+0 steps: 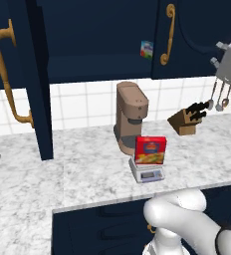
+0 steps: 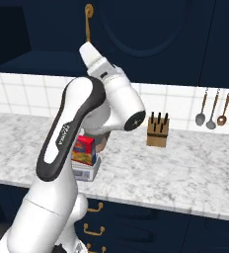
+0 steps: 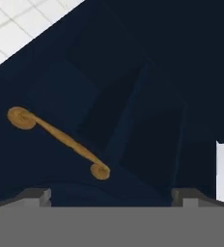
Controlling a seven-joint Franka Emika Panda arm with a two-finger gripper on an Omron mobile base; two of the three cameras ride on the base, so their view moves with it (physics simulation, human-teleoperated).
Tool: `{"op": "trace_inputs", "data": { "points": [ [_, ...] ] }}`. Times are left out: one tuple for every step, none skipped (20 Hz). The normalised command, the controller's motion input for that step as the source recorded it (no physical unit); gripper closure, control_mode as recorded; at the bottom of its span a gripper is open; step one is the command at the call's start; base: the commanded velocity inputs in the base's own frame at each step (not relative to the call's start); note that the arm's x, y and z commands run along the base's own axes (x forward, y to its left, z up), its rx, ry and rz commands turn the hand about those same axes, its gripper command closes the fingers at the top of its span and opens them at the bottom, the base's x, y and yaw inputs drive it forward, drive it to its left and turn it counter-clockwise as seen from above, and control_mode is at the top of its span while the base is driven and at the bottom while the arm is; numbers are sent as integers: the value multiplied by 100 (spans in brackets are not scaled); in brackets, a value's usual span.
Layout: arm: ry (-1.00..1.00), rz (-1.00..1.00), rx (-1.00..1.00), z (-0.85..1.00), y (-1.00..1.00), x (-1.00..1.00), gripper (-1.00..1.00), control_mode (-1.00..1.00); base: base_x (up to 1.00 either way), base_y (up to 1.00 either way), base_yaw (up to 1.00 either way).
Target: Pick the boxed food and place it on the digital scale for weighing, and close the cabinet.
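Centrally on the white-grey marble bench (image 1: 48, 179), the boxed food (image 1: 150, 150) stands upright on the digital scale (image 1: 147, 173), w/ its red face toward the camera; a blue oval logo sits near the top and a yellow food pic below it, but the lettering is too small to read. Red face of the carton shows in the right base view, partly behind the white arm. Scale is pale grey w/ a dark display strip at front; no digits legible. Just behind the carton is a tall brown coffee machine (image 1: 130, 117), and to the right, apart from both, a wooden knife block (image 1: 187, 121) w/ dark handles. Three utensils (image 2: 212, 109) hang on the white tiled wall at far right. Above, the cabinet (image 1: 97, 35) is dark navy, one door (image 1: 35, 79) swung out toward the viewer at left, brass handle (image 1: 8, 74) on it; inside on the shelf sits a small light-blue and green box (image 1: 147, 49), print unreadable. Claw (image 3: 111, 195) is raised high before the cabinet front, tips spread wide apart, gripping nothing; in the hand view a curved brass handle (image 3: 58, 142) lies on navy panel just beyond the left tip.
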Motion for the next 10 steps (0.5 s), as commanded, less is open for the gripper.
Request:
{"op": "trace_inputs", "data": {
  "points": [
    [-42,-15,-11,0,100,-95,-100,-100,0,0,0],
    [-41,-17,-12,0,100,-75,-100,-100,0,0,0],
    [-40,-18,-10,6,100,-66,-100,-100,0,0,0],
    [-29,-19,-5,17,100,-54,-100,-100,0,0,0],
    [-22,-20,0,18,100,-46,-100,-100,0,0,0],
    [-15,-21,0,8,100,-41,-100,-100,0,0,0],
    [-16,-21,1,0,100,-41,-100,-100,0,0,0],
    [-12,-21,7,0,100,-33,-100,-100,0,0,0],
    [-13,-22,10,0,100,-36,-100,-100,0,0,0],
    [-15,-21,13,0,100,-46,-100,-100,0,0,0]
  ]
}}
